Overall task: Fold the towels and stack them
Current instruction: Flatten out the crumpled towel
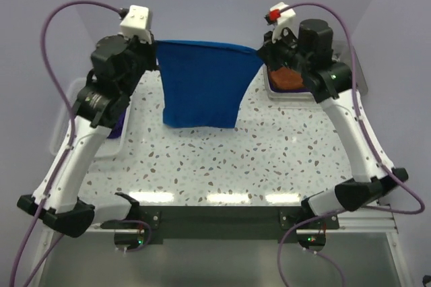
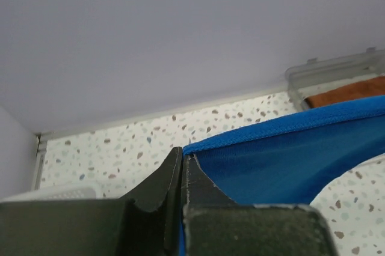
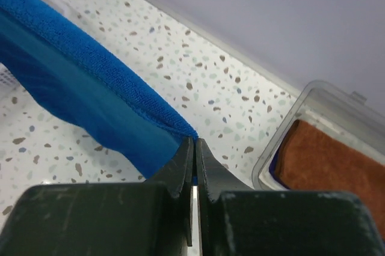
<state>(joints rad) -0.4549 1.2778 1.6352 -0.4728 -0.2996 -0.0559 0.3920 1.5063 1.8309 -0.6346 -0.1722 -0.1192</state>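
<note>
Left claw (image 2: 181,158) and right claw (image 3: 194,148) pinching a blue towel (image 1: 201,85) by its top corners.
Each claw is pressed together on a thin corner, so the towel hangs spread across the upper middle of the overhead view, above the counter (image 1: 269,159). Whether its lower edge touches cannot be told. Likely faults: so little cloth is pinched that a corner could slip free if the arms pull apart, and uneven lowering would skew the fold. The right arm is too high to knock the clear tray (image 3: 274,148) holding the brown towel (image 3: 337,160).
</note>
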